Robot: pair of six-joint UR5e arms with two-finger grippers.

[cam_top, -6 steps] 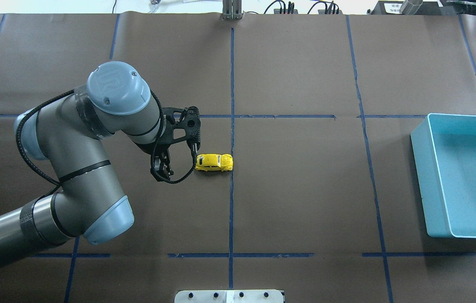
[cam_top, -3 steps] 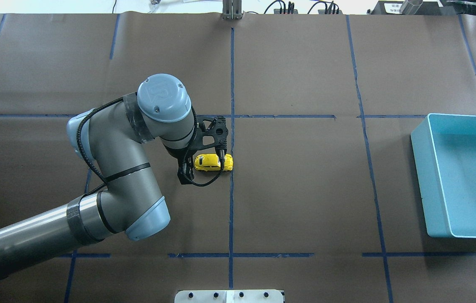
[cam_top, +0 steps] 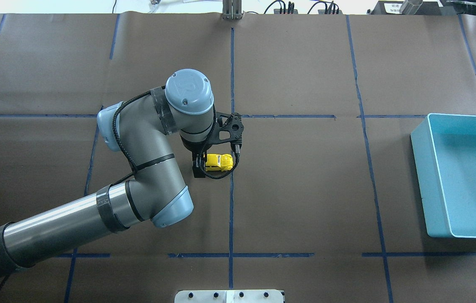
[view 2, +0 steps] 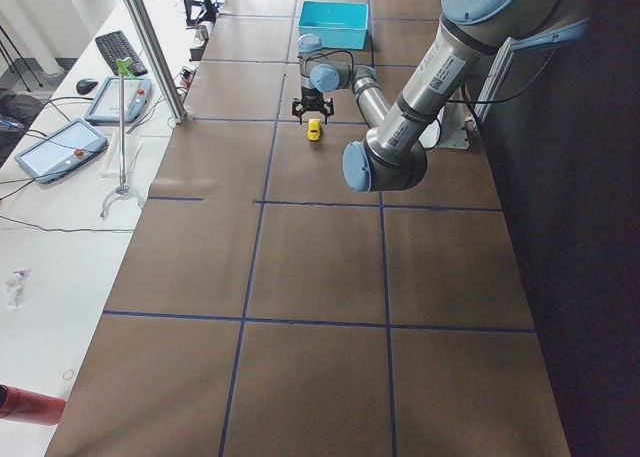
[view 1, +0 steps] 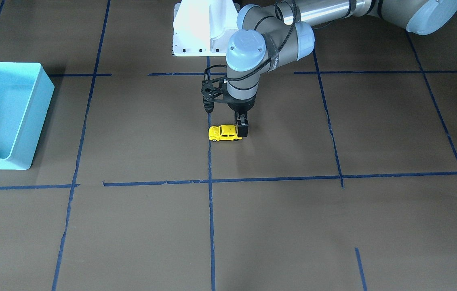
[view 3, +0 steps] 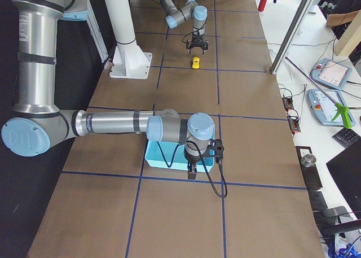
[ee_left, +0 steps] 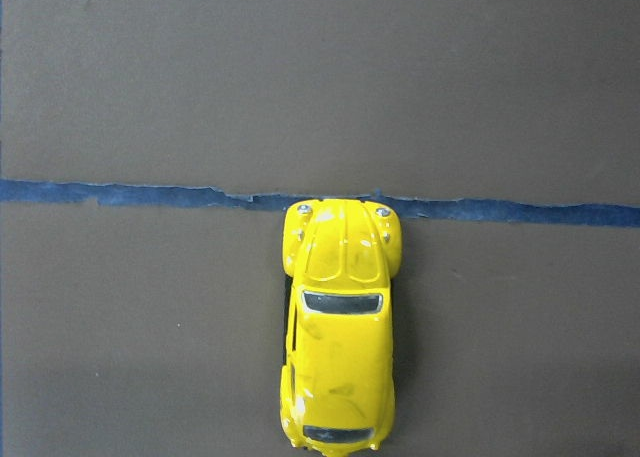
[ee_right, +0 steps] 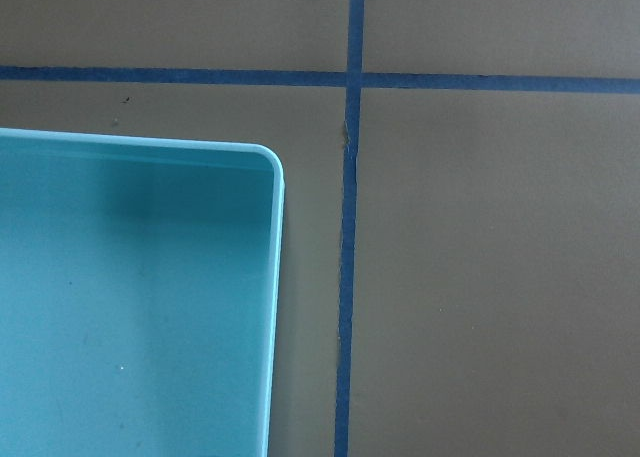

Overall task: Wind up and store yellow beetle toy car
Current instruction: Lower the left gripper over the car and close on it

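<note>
Hanging right at tail end of yellow beetle toy car (cam_top: 219,162): left gripper (view 1: 243,130). Fingers are spread wide, not pinching.

Car on its wheels mid-frame on counter (cam_top: 305,189), nose on blue tape line (ee_left: 150,194).

My guess: tail-end approach so car can get dragged backward to wind spring.

Light blue bin (cam_top: 423,181) at far right edge of overhead frame, well apart from car. Right gripper (view 3: 192,170) sits over its corner, fingers unreadable, probably there for the storing bit.
</note>
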